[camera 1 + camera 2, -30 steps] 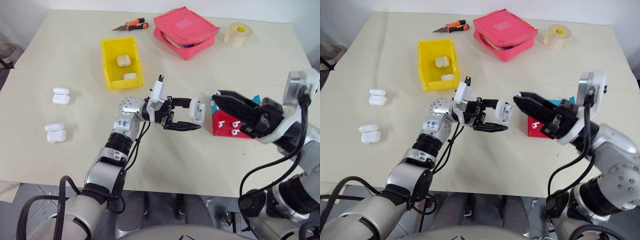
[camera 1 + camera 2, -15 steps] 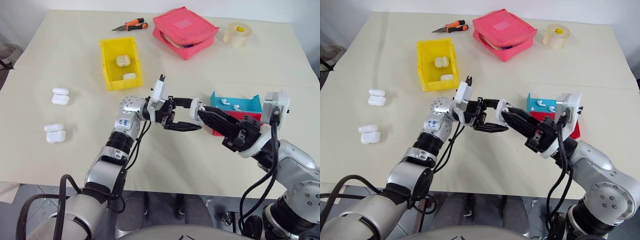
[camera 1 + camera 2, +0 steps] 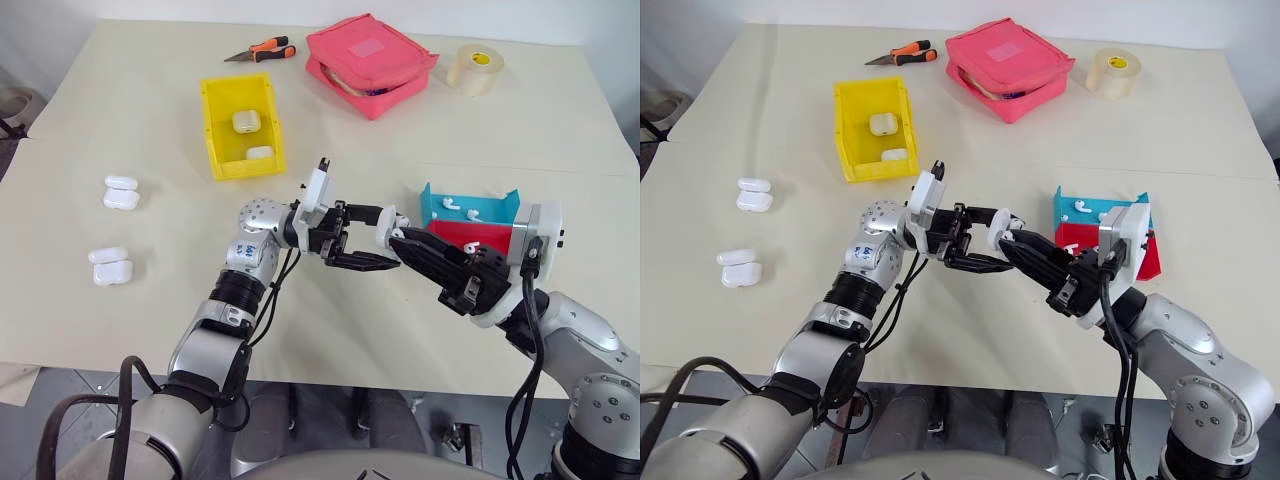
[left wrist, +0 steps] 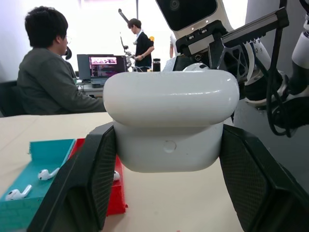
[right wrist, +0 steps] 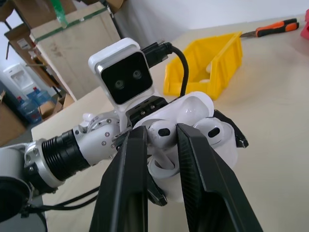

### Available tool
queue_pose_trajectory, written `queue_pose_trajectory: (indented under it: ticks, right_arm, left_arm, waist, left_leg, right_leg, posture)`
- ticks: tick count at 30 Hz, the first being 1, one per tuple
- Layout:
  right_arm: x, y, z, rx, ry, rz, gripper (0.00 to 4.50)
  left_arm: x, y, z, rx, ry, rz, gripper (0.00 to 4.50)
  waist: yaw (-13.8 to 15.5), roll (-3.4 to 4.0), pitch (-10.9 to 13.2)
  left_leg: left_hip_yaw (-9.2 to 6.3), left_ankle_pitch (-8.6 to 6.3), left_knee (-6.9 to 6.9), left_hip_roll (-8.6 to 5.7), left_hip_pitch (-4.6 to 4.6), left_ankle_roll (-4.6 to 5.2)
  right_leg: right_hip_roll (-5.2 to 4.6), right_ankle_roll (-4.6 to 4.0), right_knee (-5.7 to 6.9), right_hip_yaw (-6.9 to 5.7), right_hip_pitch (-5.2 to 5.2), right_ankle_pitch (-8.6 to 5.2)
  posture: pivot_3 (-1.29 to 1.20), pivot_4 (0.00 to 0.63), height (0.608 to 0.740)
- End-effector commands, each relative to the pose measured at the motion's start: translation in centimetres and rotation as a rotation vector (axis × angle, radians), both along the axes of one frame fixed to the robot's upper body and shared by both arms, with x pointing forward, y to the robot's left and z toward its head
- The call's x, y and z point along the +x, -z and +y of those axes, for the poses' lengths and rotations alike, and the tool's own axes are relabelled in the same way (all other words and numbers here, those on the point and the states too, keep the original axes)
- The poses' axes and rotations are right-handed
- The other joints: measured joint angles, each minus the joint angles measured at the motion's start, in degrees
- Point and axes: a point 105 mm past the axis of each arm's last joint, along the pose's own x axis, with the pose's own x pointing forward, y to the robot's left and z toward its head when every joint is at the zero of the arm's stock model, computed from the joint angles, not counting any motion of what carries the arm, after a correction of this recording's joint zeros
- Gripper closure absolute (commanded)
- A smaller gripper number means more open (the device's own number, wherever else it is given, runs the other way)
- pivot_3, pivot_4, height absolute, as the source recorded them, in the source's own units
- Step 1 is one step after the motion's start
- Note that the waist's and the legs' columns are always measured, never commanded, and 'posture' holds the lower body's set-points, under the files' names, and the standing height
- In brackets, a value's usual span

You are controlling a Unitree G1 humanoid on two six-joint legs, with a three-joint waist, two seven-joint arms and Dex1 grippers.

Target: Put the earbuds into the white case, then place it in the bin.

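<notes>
The white case is held above the table's middle, with my left gripper shut on its lower body. Its lid stands flipped open. My right gripper comes in from the right and is shut on one earbud at the case's mouth. A second earbud sits in the case beside it. More earbuds lie in the blue tray. The yellow bin stands back left with two cases inside.
A red tray sits in front of the blue one, under my right arm. Pink pouch, tape roll and orange pliers line the far edge. Two white cases lie at the left. People are beyond the table in the left wrist view.
My right gripper has swung left and down from above the red tray to the case's open mouth. My left gripper has kept the case still.
</notes>
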Motion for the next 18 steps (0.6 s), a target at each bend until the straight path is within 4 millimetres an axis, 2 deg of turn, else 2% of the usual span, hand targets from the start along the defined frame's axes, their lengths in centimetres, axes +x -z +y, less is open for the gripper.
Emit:
queue_pose_trajectory:
  ticks: [1, 18]
  right_arm:
    - [0.8, 1.2, -1.4, -0.067, 0.072, 0.022, 3.96]
    - [2.1, 2.8, -3.3, -0.168, 0.101, 0.065, 3.96]
  left_arm:
    - [-0.6, -2.0, -0.2, -0.051, 0.036, -0.077, 1.70]
    - [-0.8, -2.1, -0.2, -0.046, 0.047, -0.099, 1.70]
  waist:
    - [0.0, 0.00, 0.0]
    - [0.1, 0.00, 0.0]
  left_leg:
    - [0.00, 0.00, 0.00, 0.00, 0.00, 0.01]
    - [-0.02, 0.00, 0.01, 0.02, 0.00, 0.01]
  right_leg:
    - [0.00, 0.00, -0.01, 0.00, 0.00, 0.00]
    - [0.00, 0.00, -0.02, -0.04, 0.02, 0.00]
  posture:
    - [0.00, 0.150, 0.740]
    - [0.00, 0.150, 0.740]
